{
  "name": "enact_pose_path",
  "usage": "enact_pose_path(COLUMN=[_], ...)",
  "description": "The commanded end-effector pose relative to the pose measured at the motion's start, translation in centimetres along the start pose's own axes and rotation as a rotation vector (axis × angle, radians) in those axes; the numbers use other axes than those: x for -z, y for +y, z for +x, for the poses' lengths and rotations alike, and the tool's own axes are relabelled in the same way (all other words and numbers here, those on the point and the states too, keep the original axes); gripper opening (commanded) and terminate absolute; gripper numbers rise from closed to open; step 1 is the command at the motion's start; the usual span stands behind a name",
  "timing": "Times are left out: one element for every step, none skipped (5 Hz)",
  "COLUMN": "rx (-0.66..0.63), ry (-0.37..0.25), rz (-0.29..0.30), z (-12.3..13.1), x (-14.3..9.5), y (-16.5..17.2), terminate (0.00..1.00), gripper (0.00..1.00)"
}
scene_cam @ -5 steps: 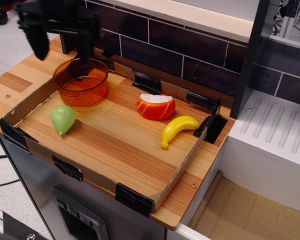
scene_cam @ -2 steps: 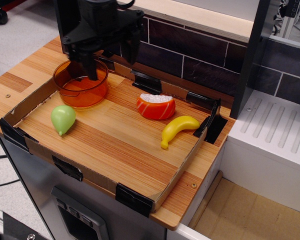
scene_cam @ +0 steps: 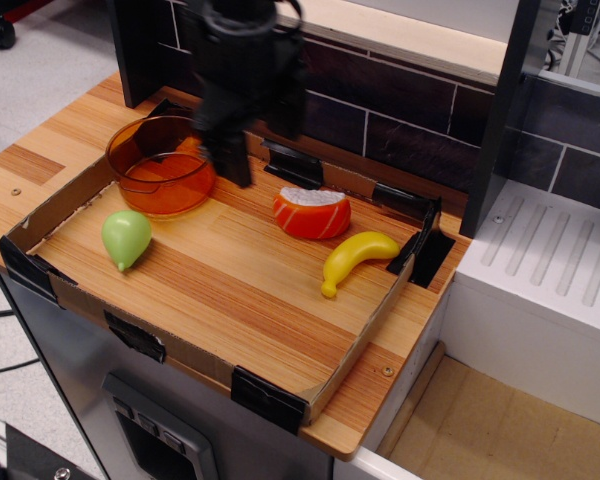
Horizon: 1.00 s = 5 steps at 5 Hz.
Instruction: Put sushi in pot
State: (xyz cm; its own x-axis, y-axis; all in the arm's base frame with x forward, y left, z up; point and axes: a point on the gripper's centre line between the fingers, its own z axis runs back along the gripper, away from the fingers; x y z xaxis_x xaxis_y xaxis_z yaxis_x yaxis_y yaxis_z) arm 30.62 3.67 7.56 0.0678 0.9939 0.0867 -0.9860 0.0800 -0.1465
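Note:
The sushi [scene_cam: 312,212], an orange-red toy with a white top, lies on the wooden board right of centre. The translucent orange pot [scene_cam: 161,165] stands at the board's back left and holds nothing that I can see. My black gripper [scene_cam: 267,156] hangs open and empty above the back of the board, between the pot and the sushi. One finger [scene_cam: 238,165] points down just right of the pot's rim. The gripper is up and left of the sushi and does not touch it.
A green pear-shaped toy [scene_cam: 126,238] lies in front of the pot. A yellow banana [scene_cam: 358,258] lies right of the sushi. A low cardboard rim [scene_cam: 170,345] taped at the corners frames the board. A dark tiled wall [scene_cam: 400,110] stands behind; a white unit [scene_cam: 550,270] stands right.
My gripper has moved right, from above the pot's left side to between the pot and the sushi, and somewhat lower. The sushi, pot and other toys have not moved.

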Motion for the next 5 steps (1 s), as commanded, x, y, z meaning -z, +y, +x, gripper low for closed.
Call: enact_pose_path(rx=[-0.095, -0.093, -0.094, -0.096, -0.074], ry=[-0.009, -0.024, -0.030, -0.031, -0.043], rz=[-0.025, -0.009, 0.007, 0.029, 0.038], z=[-0.1, -0.5, -1.1, -1.6, -2.2], x=[0.7, 2.4, 3.8, 4.8, 5.4], y=[-3.2, -3.5, -3.7, -3.7, -3.4], terminate=[0.00, 0.00, 0.00, 0.00, 0.00], gripper=[1.00, 1.00, 1.00, 1.00, 1.00])
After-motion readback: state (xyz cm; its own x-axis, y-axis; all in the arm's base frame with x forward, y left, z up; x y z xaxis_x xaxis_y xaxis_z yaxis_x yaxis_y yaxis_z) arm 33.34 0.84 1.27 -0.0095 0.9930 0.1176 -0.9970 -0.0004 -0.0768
